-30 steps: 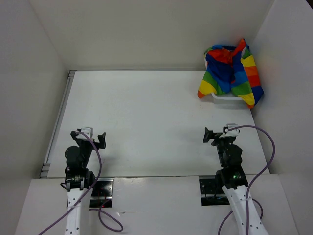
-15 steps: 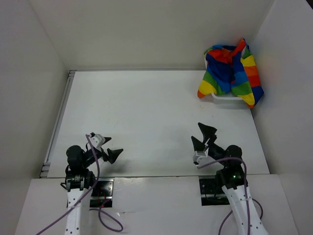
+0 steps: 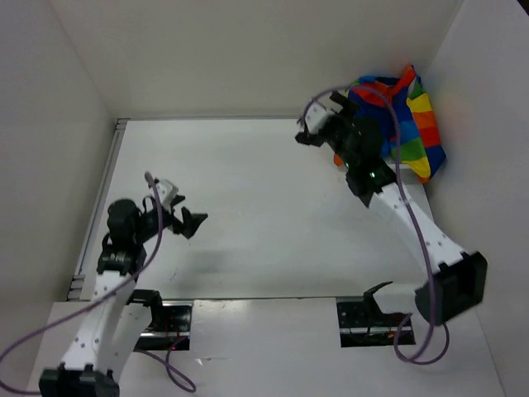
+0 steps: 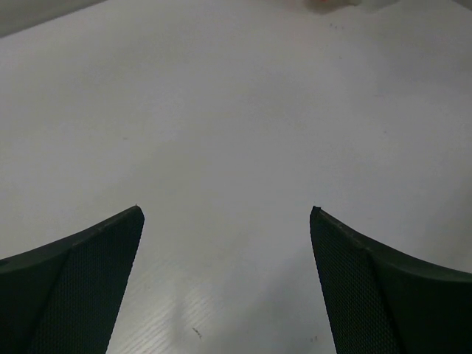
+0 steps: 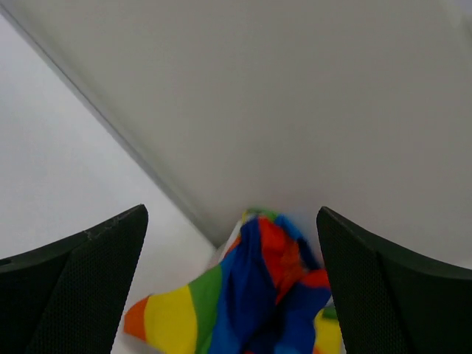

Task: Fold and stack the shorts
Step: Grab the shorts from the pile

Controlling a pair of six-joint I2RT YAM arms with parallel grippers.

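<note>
One pair of shorts [image 3: 417, 116], heaped at far right corner of table [image 3: 248, 182]. Two arms: left end effector [image 4: 225, 214] spread wide over bare table; right end effector [image 5: 232, 210] spread wide, facing the shorts, holding nothing.

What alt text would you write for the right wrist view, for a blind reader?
Rainbow-striped shorts lie bunched in front of a white wall, straight ahead between the dark fingers of the open, empty right gripper.

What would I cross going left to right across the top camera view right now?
In order: left hand → right hand → shorts, bunched in the far right corner.
</note>
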